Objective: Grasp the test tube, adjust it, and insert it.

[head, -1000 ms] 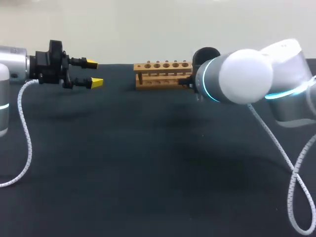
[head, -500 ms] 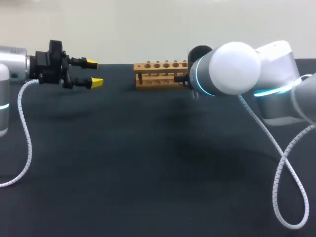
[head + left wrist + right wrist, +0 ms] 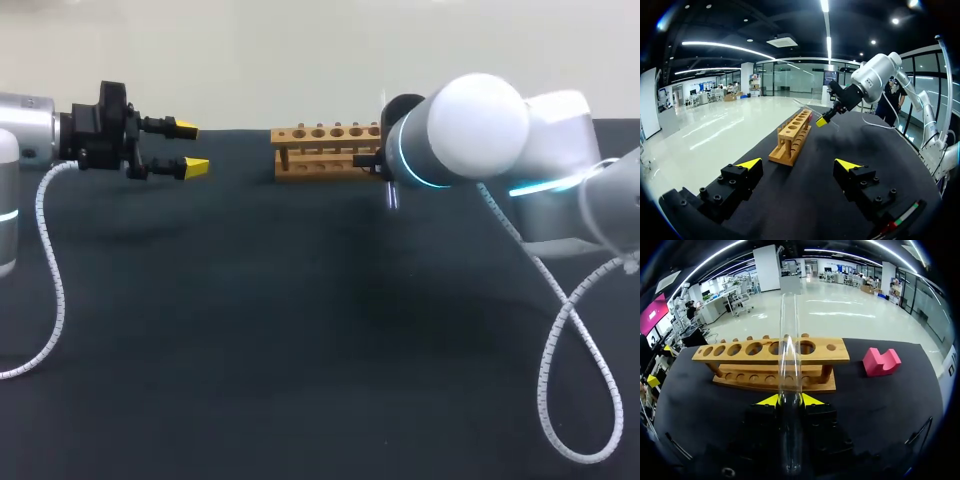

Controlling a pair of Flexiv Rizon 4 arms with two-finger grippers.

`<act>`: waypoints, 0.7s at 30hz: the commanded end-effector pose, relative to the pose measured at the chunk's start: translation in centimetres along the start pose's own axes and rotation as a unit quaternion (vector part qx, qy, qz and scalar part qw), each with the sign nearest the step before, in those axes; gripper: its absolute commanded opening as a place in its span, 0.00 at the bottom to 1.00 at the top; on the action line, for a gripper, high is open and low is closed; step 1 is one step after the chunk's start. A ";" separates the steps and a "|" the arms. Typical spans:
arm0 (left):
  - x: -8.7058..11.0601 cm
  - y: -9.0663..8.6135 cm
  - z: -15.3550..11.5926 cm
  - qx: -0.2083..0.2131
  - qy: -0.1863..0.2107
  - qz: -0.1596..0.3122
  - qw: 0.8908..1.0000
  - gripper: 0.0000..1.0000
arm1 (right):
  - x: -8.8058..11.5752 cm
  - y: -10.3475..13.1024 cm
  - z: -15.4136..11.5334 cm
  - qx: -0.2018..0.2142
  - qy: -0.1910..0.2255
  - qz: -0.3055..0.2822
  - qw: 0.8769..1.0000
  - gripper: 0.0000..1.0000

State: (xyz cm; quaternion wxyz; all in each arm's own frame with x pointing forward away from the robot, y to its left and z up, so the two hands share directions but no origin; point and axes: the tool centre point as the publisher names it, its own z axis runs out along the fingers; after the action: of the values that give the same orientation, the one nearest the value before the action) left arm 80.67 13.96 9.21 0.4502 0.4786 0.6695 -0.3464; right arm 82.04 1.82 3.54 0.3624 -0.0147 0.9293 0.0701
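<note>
Where the black cloth of the table [image 3: 300, 350] runs up to its far edge, you have the wooden rack [image 3: 325, 150] standing close to that edge, its row of holes facing up. On the near side of the rack the cloth lies wide and bare. Your right arm [image 3: 470, 130] comes in over the rack's end. Its right gripper [image 3: 789, 400] is pinching the clear test tube [image 3: 790, 365] between both yellow tips, and the tube stands before the rack's front, in none of the holes. A pink block [image 3: 881, 361] lies on the cloth just past the rack's end farthest from your left gripper [image 3: 190, 148]. That gripper hangs well apart from the rack's other end, above the cloth, fingers spread with nothing between them. A coiled white cable [image 3: 560, 330] loops down from the right arm, well to the near side of the rack.
</note>
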 end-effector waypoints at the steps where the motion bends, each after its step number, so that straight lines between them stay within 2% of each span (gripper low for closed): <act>1: 0.1 -0.1 0.0 -0.001 -0.002 0.001 1.000 1.00 | -0.2 -0.1 0.7 -0.003 0.014 0.001 1.000 0.00; 12: 0.1 -0.1 0.0 -0.001 -0.002 0.001 1.000 1.00 | 0.3 -0.1 1.6 -0.019 0.041 0.012 0.999 0.00; 21: 0.1 -0.1 0.0 -0.001 -0.002 0.001 1.000 1.00 | 0.7 -0.3 1.5 -0.018 0.046 0.015 0.999 0.00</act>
State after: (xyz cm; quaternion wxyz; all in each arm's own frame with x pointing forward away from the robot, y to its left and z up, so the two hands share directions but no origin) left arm 80.67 13.96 9.21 0.4502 0.4786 0.6695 -0.3464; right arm 82.60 1.87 1.89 0.3190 -0.0111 0.9431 0.0930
